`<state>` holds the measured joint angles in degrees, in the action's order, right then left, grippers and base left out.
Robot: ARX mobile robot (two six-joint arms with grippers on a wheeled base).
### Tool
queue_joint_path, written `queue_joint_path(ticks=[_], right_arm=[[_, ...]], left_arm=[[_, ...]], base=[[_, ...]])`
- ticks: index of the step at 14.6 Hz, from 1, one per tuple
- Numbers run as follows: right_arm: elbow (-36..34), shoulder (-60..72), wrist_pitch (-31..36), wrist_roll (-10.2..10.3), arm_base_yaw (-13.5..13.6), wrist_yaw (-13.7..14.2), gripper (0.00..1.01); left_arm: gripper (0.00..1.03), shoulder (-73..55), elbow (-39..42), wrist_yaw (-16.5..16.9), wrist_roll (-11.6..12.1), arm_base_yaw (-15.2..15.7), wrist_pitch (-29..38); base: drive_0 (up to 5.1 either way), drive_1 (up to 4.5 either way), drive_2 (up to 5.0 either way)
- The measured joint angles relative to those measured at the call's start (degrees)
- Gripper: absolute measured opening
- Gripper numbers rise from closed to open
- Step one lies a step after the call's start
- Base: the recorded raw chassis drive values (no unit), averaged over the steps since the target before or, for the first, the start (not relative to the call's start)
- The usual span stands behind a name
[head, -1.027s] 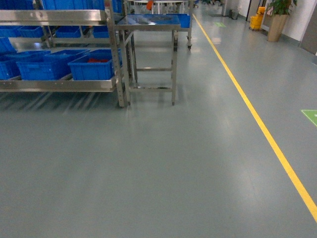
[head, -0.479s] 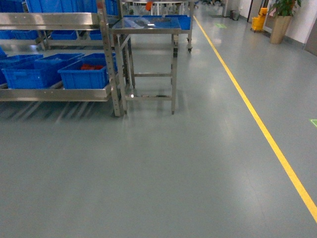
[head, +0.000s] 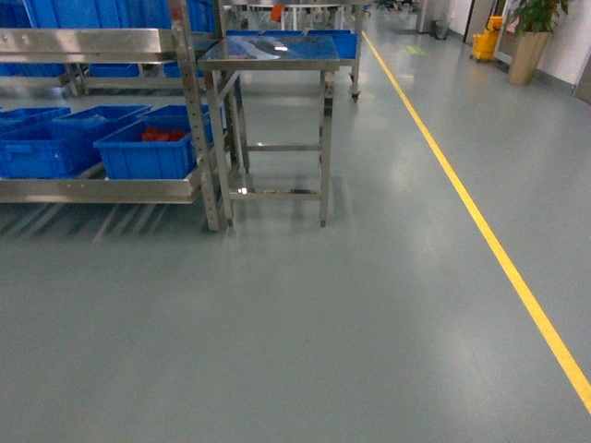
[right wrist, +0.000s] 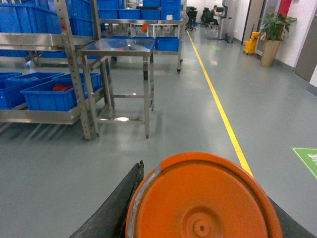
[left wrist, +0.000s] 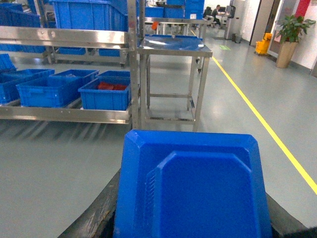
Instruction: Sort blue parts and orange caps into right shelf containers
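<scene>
The shelf (head: 102, 189) slid left as the robot drives over, left gripper (left wrist: 190, 233) holding a blue part (left wrist: 193, 188), right gripper (right wrist: 198, 233) an orange cap (right wrist: 203, 198), bins (head: 152, 152) next.

1. Floor (head: 305, 314): smooth grey-green coating, glossy, showing soft reflections of overhead light.
2. Yellow line (head: 480, 231): painted stripe running from the far end of the aisle to the near right corner.
3. Steel table (head: 272, 51): bare metal frame with crossbars, standing just beside the rack, its top reflective.
4. Metal rack (head: 189, 111): perforated upright posts and horizontal shelves, on the left.
5. Potted plant (head: 528, 41): in a tall tan planter near the right wall.
6. Yellow mop bucket (head: 484, 39): next to the planter.
</scene>
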<state>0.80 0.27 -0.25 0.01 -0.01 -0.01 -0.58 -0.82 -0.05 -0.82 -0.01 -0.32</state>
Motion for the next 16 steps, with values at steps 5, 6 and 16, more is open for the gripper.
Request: queue_joint_path(ticks=[5, 6, 16], right_arm=[[0.00, 0.00, 0.00, 0.00, 0.00, -0.02, 0.44], [0.00, 0.00, -0.15, 0.00, 0.00, 0.00, 0.44], [0.00, 0.00, -0.11, 0.00, 0.00, -0.02, 0.44]], left_arm=[[0.44, 0.00, 0.00, 0.04, 0.00, 0.00, 0.02], [0.44, 0.00, 0.00, -0.04, 0.00, 0.00, -0.09], [0.44, 0.00, 0.00, 0.04, 0.00, 0.00, -0.13]], base=[[0.0, 4.14, -4.2], [0.0, 4.15, -4.2], [0.0, 4.19, -4.2]])
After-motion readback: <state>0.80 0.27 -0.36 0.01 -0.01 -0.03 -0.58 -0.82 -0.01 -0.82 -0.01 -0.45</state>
